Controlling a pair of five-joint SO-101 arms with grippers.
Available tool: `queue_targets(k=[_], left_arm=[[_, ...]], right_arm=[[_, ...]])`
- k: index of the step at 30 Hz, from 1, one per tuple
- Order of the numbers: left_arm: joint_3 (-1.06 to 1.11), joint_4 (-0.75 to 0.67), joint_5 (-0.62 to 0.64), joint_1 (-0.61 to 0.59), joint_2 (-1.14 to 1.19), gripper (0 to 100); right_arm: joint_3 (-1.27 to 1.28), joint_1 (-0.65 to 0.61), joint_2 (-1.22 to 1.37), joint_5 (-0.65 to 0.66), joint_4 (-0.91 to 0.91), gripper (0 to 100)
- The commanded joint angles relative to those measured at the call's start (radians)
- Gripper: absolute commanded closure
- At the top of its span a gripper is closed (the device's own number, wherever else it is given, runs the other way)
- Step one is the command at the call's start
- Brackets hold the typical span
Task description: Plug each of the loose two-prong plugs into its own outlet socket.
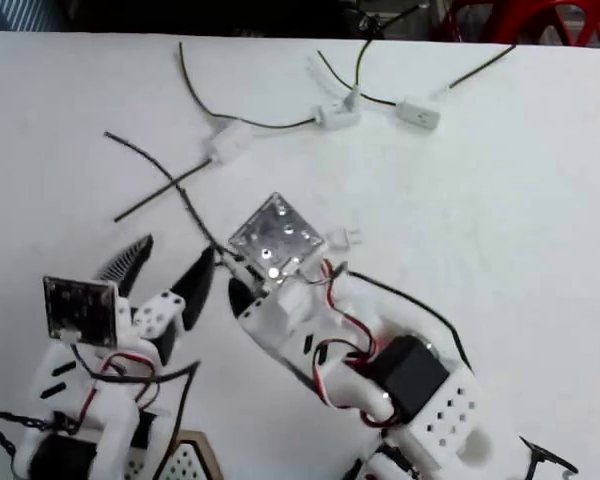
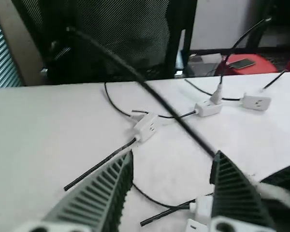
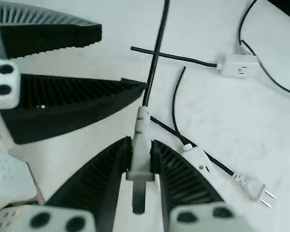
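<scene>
White two-prong plug (image 3: pixel 139 162) pinched at its body between right gripper (image 3: pixel 140 142) fingers, closed tight on it. Long axis runs in line with the fingers; cord (image 3: pixel 157 48) end points away from the wrist. Held near mid-table (image 1: pixel 500 250), just beside left gripper (image 1: pixel 177 246), which is spread wide, nothing in it. Second plug (image 3: pixel 253 188) lies flat near the right arm, prongs pointing away from its cord. Three outlet sockets (image 1: pixel 230 140) (image 1: pixel 335 115) (image 1: pixel 417 113) lie along the far side, well apart from both grippers

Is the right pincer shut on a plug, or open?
Shut on it: the right pincer has both fingers pressed against the sides of the white plug, whose cord runs out ahead.
</scene>
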Motion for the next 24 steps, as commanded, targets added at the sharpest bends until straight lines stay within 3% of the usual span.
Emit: queue_targets(k=[1, 6, 9, 20, 24], left_arm=[[-0.081, -0.008, 0.005, 0.107, 0.004, 74], [-0.12, -0.008, 0.0, 0.154, 0.004, 74], [-0.118, 0.0, -0.066, 0.147, 0.004, 74], [-0.095, 0.025, -0.087, -0.002, 0.005, 74], [0.018, -0.094, -0.087, -0.03, 0.007, 74]], right_arm=[[-0.006, -0.012, -0.025, -0.006, -0.024, 98.1], [-0.003, -0.012, -0.018, -0.006, -0.024, 98.1], [-0.018, -0.008, -0.03, -0.006, -0.024, 98.1], [-0.029, 0.119, -0.077, -0.002, -0.09, 98.1], [-0.023, 0.068, -0.131, -0.003, -0.087, 98.1]])
